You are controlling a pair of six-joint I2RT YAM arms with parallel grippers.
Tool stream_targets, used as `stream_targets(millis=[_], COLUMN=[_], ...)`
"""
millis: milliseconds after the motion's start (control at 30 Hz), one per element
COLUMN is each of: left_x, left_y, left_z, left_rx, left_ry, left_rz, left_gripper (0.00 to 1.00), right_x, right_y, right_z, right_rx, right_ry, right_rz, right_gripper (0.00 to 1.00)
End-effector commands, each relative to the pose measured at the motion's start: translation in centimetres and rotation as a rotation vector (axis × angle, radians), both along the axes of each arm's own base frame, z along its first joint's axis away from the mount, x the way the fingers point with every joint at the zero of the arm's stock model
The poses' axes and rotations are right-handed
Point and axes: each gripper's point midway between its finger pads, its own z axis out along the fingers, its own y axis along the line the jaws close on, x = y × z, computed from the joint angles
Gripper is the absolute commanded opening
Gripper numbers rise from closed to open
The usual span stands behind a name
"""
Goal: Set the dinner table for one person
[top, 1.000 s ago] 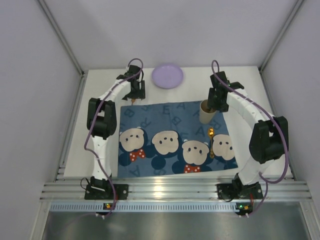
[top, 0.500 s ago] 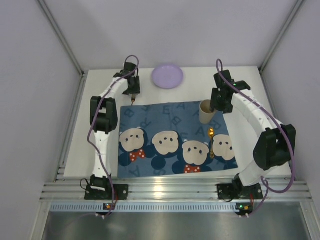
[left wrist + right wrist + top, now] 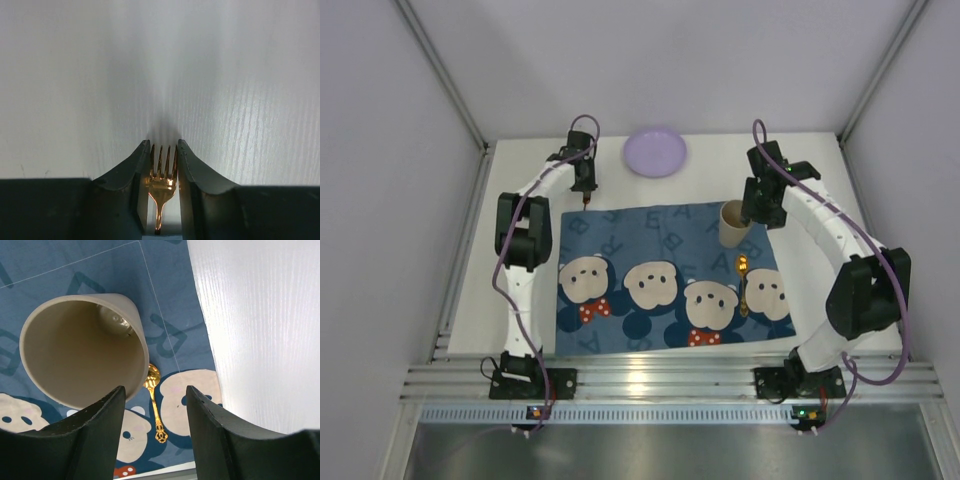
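The left gripper [image 3: 164,145] is narrowing from the wide spread of a second ago. Its fingers [image 3: 137,172] are now pressing in on either side of the gold fork [image 3: 162,175], which is lying on the white dinner table [image 3: 710,165] just past the far left corner of the blue mouse-print mat [image 3: 640,240]. The right gripper [image 3: 155,388], over the beige cup [image 3: 732,222] a second ago, is now hovering just to its right, partly spread and holding nothing. The cup is standing on the mat as before. The gold spoon [image 3: 743,283] and lilac plate [image 3: 655,151] are lying where they were.
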Motion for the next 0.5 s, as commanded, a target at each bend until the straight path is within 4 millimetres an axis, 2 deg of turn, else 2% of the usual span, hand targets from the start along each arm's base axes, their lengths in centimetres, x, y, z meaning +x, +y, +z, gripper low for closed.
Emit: stream_targets(millis=[0, 100, 133, 267, 333, 367, 400, 467], left_x=[-2.8, -1.9, -1.1, -0.2, 0.2, 0.3, 0.9, 1.1], left_y=[2.7, 4.1, 5.0, 8.6, 10.4, 10.9, 11.2, 12.2], left_z=[-3.3, -2.3, -1.2, 1.9, 5.0, 6.1, 8.3, 10.9], left_rx=[0.067, 0.105, 0.134, 0.248, 0.31, 0.325, 0.332, 0.383], left_ry=[0.146, 0.128, 0.1, 0.036, -0.033, -0.061, -0.125, -0.185], left_rz=[0.023, 0.055, 0.085, 0.208, 0.275, 0.292, 0.313, 0.334], left_gripper=[0.16, 0.03, 0.0, 0.0, 0.0, 0.0, 0.0, 0.0], right_x=[-0.1, 0.3, 0.3, 0.6, 0.6, 0.6, 0.6, 0.6], right_y=[-0.1, -0.2, -0.2, -0.5, -0.5, -0.5, -0.4, -0.3], right_z=[0.0, 0.6, 0.6, 1.5, 1.9, 2.0, 2.0, 1.9], right_rx=[-0.015, -0.021, -0.025, -0.038, -0.034, -0.031, -0.03, -0.025], right_ry=[0.002, -0.011, -0.01, -0.028, -0.039, -0.043, -0.045, -0.041], right_rz=[-0.009, -0.007, -0.007, -0.01, -0.01, -0.012, -0.011, -0.003], right_gripper=[0.52, 0.52, 0.52, 0.53, 0.53, 0.53, 0.53, 0.54])
